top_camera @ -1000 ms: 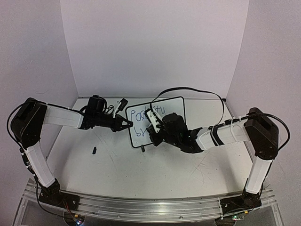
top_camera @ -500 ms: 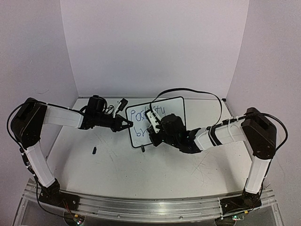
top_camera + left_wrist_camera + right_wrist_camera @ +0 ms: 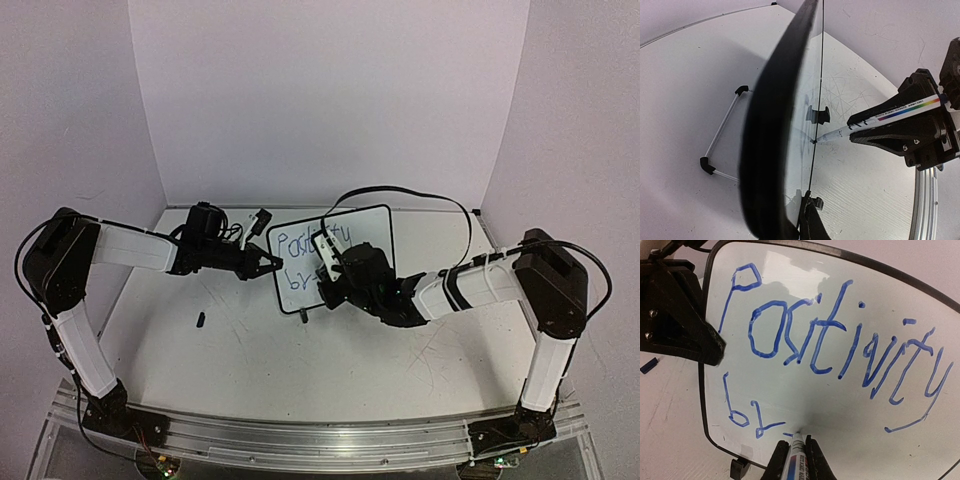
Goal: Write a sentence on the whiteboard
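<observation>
While the whiteboard [image 3: 368, 224] stands upright on its black feet on the table [image 3: 250, 350], both arms reach in to it from opposite sides. At the whiteboard's left edge, the left gripper [image 3: 268, 264] is clamped on the thin black frame, about halfway up. In the right wrist view its dark fingers [image 3: 687, 332] overlap the frame just left of the first letter.

On the whiteboard's face, the sentence [image 3: 840, 345] is only partly written in blue. The upper line reads "Positivity" and runs across nearly the whole width. Below it, at the lower left, stand "br" and a short stroke.

In front of the whiteboard's lower edge, the right gripper [image 3: 860, 129] is closed tight on a white marker [image 3: 900, 111] with a rainbow stripe on its barrel. One finger lies along each side of the barrel. The marker's tip touches the whiteboard just right of the "br", at the end of that short stroke.

One black foot [image 3: 739, 467] shows under the whiteboard's lower left corner. Behind the whiteboard, the left wrist view shows a thin metal rod frame [image 3: 722, 132] with black corners on the table; whether it touches the whiteboard I cannot tell. Well to the front left of the whiteboard, a small dark piece [image 3: 200, 320] lies alone on the table.
</observation>
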